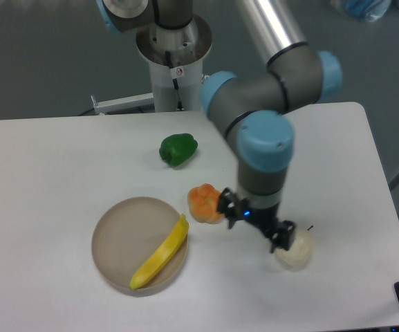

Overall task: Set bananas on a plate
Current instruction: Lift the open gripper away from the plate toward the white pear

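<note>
The yellow banana (pixel 161 254) lies on the right half of the round beige plate (pixel 119 238), slanting from the plate's near rim up to its right rim, where its tip sticks out slightly. My gripper (pixel 256 223) hangs over the table to the right of the plate, clear of the banana. Its jaws are spread wide and hold nothing. Well above the table, one finger is beside the orange thing and the other beside a whitish round thing.
An orange lobed thing (pixel 204 203) sits just right of the plate, well below the gripper's left side. A green pepper (pixel 178 149) lies farther back. A whitish round object (pixel 293 252) sits under the gripper's right side. The arm's base (pixel 173 48) stands at the table's back edge.
</note>
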